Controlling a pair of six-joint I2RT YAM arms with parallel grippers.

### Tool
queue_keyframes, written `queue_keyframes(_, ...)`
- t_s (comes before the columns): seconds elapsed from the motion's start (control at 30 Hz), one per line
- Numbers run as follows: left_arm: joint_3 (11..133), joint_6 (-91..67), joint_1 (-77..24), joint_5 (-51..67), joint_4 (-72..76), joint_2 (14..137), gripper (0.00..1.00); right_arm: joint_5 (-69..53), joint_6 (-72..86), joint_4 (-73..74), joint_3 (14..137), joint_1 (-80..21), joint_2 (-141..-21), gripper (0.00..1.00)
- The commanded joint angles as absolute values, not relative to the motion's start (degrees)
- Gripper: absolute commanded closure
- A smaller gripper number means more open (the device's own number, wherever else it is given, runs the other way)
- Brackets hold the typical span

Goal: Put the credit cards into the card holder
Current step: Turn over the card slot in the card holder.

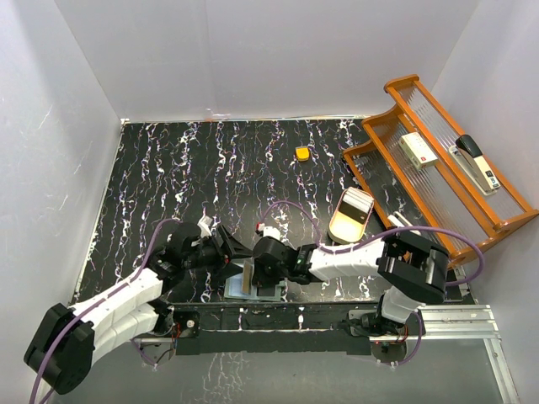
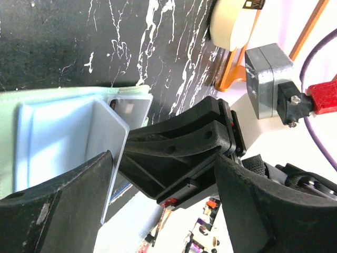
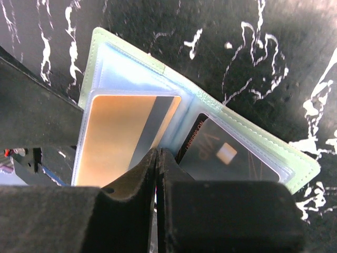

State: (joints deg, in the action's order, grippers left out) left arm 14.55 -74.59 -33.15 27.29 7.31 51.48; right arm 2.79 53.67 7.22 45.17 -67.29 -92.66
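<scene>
Marbled table (image 1: pixel 168 185), card holder (image 3: pixel 131 63) — gold card (image 3: pixel 113 137) face-on, right wrist only

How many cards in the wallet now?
2: a gold card in one pocket of the card holder, a dark card in the pocket beside it. More may be hidden.

Robotics lab test cell. Plain white panel walls (image 1: pixel 278 50) boxing in black marbled table (image 1: pixel 168 185); robot arms (image 1: pixel 354 257) bolted along near edge; aluminium extrusion rail (image 1: pixel 455 320); purple cabling (image 1: pixel 290 203).
</scene>
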Motion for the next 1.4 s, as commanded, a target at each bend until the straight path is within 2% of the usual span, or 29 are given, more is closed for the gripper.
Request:
queue_keyframes(0.0,14.4,-77.9,-33.9,29.2,9.9,49.1,0.23,11.0,50.9,2.4,41.9,-67.5,-94.5,0.96)
queue_keyframes(0.37,15.2,-78.2,-36.7,27.3,11.7,52.4,0.23,14.3,50.8,6.7,41.4,-67.5,-87.7,0.82)
queue_keyframes(0.73,17.9,-77.3,-39.0,25.3,11.8,55.7,0.23,22.6,50.3,16.1,41.4,-67.1,-78.4,0.72)
queue_keyframes(0.9,18.7,-77.9,-40.5,25.0,15.3,58.2,0.22,23.4,50.6,16.8,40.0,-66.3,-75.1,0.71)
queue_keyframes(1.17,21.2,-78.1,-44.5,22.9,17.0,62.1,0.22,30.4,49.3,27.8,44.3,-65.4,-67.1,0.7)
queue_keyframes(1.37,22.2,-77.7,-45.8,22.6,18.0,64.6,0.22,35.4,45.4,33.2,48.5,-65.1,-61.1,0.64)
